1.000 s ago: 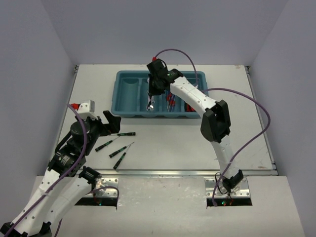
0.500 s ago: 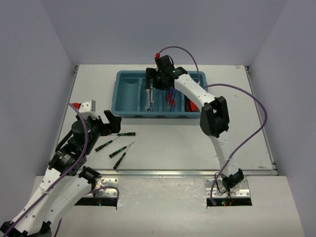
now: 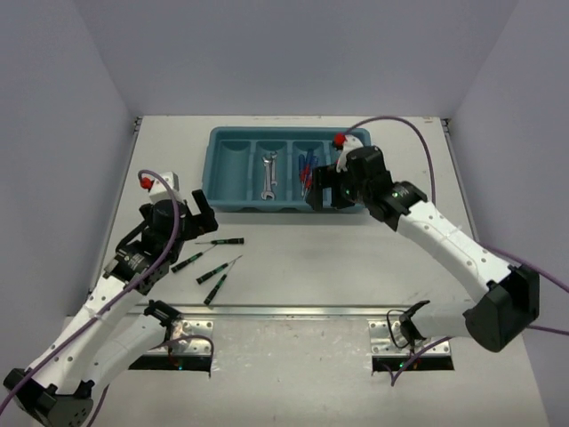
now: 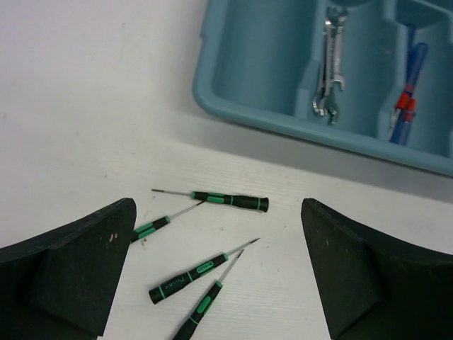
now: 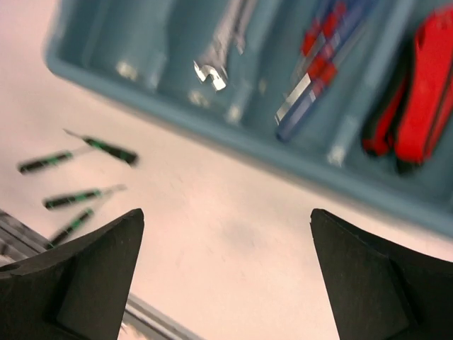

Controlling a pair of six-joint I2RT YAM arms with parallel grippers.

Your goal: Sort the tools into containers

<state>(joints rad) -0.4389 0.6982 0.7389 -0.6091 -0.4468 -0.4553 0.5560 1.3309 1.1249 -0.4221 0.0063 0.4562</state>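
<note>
- Jaws first: the left gripper (image 3: 197, 213) is seen spread wide with nothing in it, hung well above the loose drivers. The right gripper (image 3: 318, 194) is spread wide too, nothing held, moving over the tray's near wall towards its right end.
- Four precision drivers (image 4: 230, 201) are left lying flat on the table (image 3: 356, 258), fanned out just in front of the tray's left end. The upper two look to be touching, tip against handle. The lower two lie close together, nearly parallel.
- Handling guess: these can be reckoned very light, stiff and skinny, with smooth round handles that will likely roll or skate if nudged.
- The best hold is probably across the black handle near the green band, not on the bare shaft. The upper one, lying nearest the tray, looks the easiest to take first, with care so a neighbour isn't dragged along.
- On to the tray (image 3: 240, 207): nothing can be made out in the leftmost slot (image 3: 233, 167), so that's presumably where these are meant to go.
- Wrenches (image 3: 269, 174) are laid in the second slot, blue drivers (image 3: 307, 173) in the third, and pliers (image 5: 417, 92) in the last.
</note>
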